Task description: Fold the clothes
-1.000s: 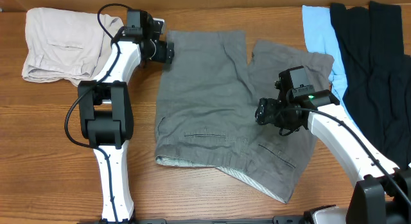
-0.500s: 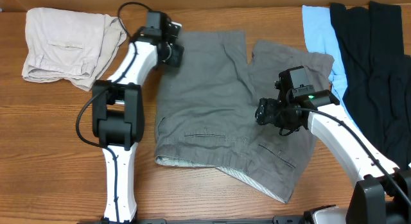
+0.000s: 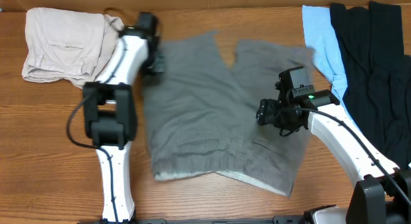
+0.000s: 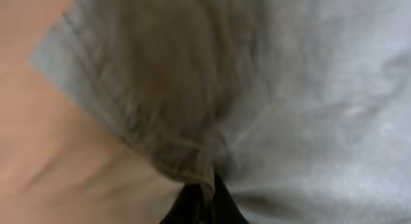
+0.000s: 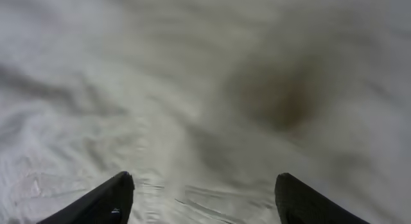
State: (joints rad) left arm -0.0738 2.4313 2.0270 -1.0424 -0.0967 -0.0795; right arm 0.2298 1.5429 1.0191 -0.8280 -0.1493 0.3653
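Two grippers are at the grey shorts (image 3: 205, 108), which lie spread on the surface (image 3: 45, 140). My left gripper (image 4: 200, 199) is clenched on a leg hem corner; cloth bunches just ahead of its tips. My right gripper (image 5: 204, 199) is spread wide, only cloth below it. The woven cotton is soft and creases easily, so I would pull low and slowly, keeping the hem straight.

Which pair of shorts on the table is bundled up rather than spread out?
The cream-beige shorts in the far left corner. They sit in a bunched heap, while the grey shorts lie spread out in the middle.
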